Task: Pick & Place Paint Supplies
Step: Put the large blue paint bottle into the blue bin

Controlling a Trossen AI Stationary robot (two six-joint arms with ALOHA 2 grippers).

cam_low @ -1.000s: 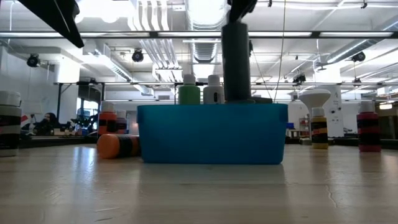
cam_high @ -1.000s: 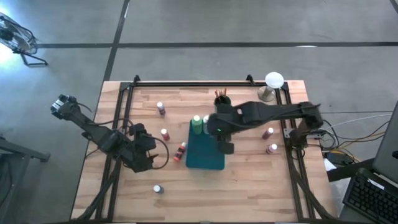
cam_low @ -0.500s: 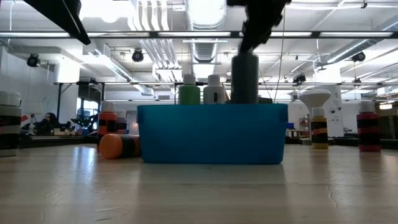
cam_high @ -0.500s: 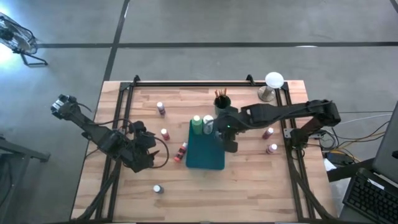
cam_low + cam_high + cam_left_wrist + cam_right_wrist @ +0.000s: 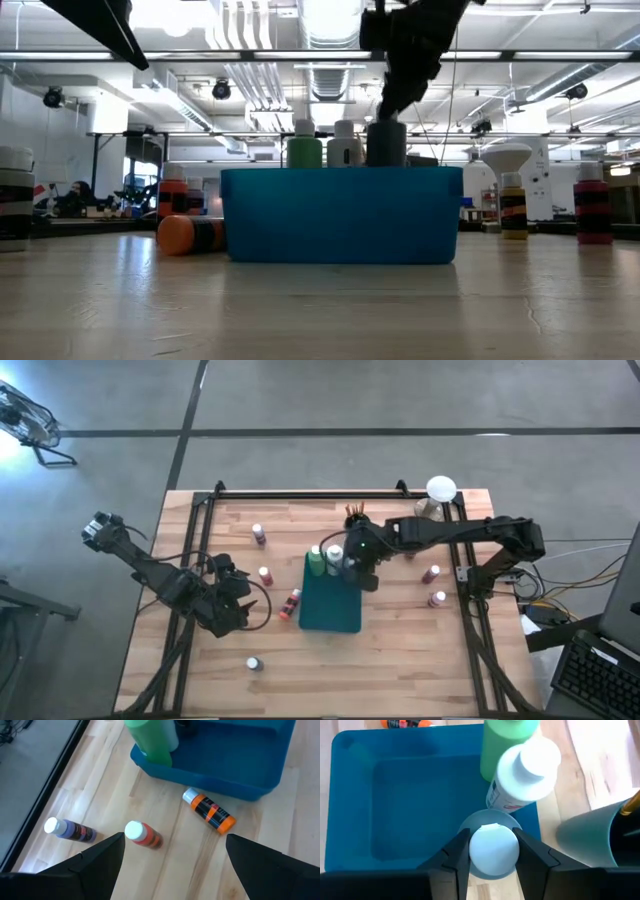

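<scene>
The grey bottle (image 5: 493,851), clamped in the right gripper (image 5: 490,852) jaws, should be released only once seated upright in the teal tray (image 5: 395,805) beside the white bottle (image 5: 525,775); the left gripper (image 5: 170,855) jaws are spread wide, empty.

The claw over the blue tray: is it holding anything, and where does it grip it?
Yes. The right claw grips a grey bottle by its pale cap, one finger on each side, standing in the blue tray. The left claw is open and empty.

The table (image 5: 400,640) is pale planked wood with a dull sheen, the blue tray (image 5: 395,810) smooth, faintly glossy plastic, and the bottles (image 5: 142,832) probably plastic too.
</scene>
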